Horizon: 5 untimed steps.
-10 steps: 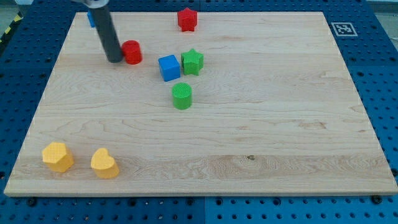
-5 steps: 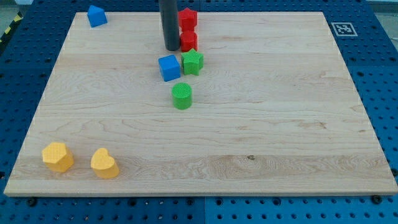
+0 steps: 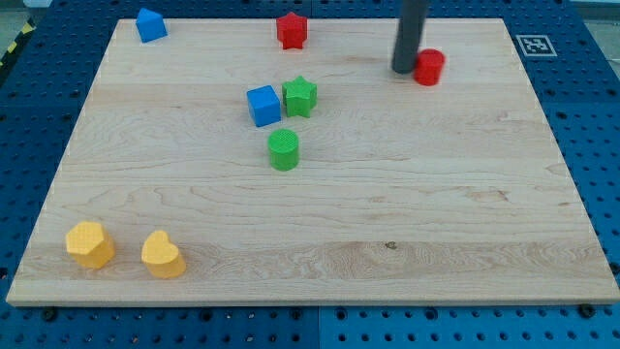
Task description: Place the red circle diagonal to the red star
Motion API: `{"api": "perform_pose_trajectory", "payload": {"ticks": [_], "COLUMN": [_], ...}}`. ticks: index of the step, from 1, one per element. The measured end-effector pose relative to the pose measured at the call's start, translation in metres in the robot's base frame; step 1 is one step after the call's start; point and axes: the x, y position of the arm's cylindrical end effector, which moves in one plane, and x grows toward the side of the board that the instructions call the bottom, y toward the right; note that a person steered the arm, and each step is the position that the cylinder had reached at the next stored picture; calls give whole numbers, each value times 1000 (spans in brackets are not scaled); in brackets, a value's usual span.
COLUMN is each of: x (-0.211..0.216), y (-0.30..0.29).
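The red circle [image 3: 429, 67] stands on the wooden board near the view's top right. The red star [image 3: 292, 29] sits at the top edge, well to the left of the circle and a little higher. My tip [image 3: 404, 69] is down on the board, touching the circle's left side. The dark rod rises from it out of the view's top.
A blue cube [image 3: 263, 105], a green star [image 3: 300, 96] and a green circle [image 3: 284, 150] cluster left of centre. A blue block [image 3: 149, 24] sits at the top left. Two yellow blocks [image 3: 89, 243] [image 3: 162, 255] lie at the bottom left. A marker tag [image 3: 534, 45] is at the top right corner.
My tip swept to the right along the top of the board, pushing the red circle from the left past the red star to the top right.
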Motion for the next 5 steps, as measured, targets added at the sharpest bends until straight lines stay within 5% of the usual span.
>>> {"api": "perform_pose_trajectory", "payload": {"ticks": [1,5], "x": [42,42], "y": [23,89]}}
